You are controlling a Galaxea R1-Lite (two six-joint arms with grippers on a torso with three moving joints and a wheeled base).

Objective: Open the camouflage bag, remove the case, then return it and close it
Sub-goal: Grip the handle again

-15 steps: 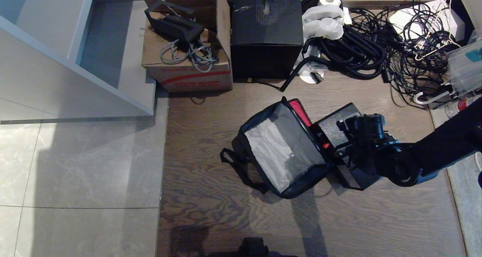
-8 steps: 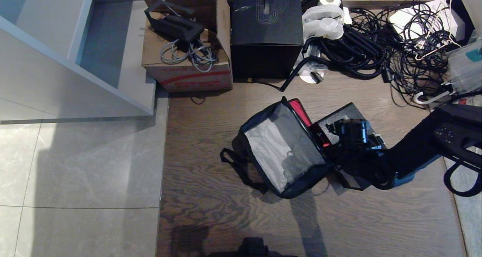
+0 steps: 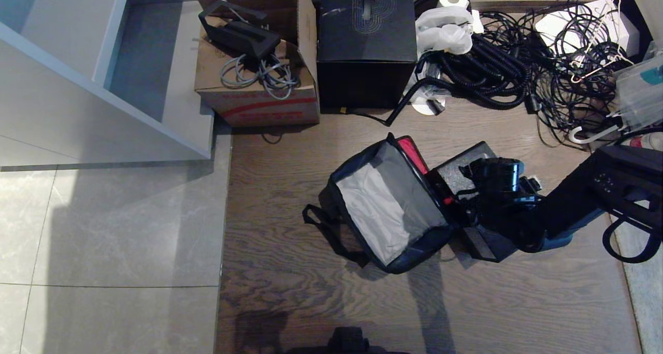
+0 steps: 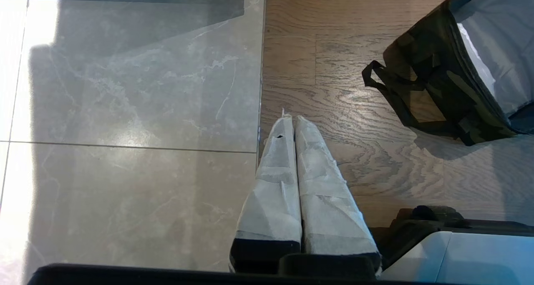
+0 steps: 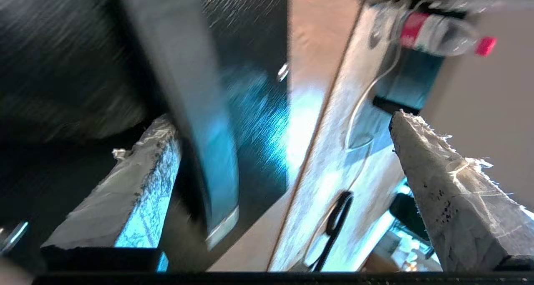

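Fingers of your right gripper (image 5: pixel 271 151) stand wide apart, holding nothing, over the case (image 3: pixel 458 170) at centre right. Your camouflage bag (image 3: pixel 388 209) gapes open, touching its left side.

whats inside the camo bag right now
Only grey lining shows inside the camouflage bag; its lid hangs open, red underside up. The case lies outside, beside the lid, under the open right tool. The bag's near inner corner is shadowed, so small items cannot be ruled out.
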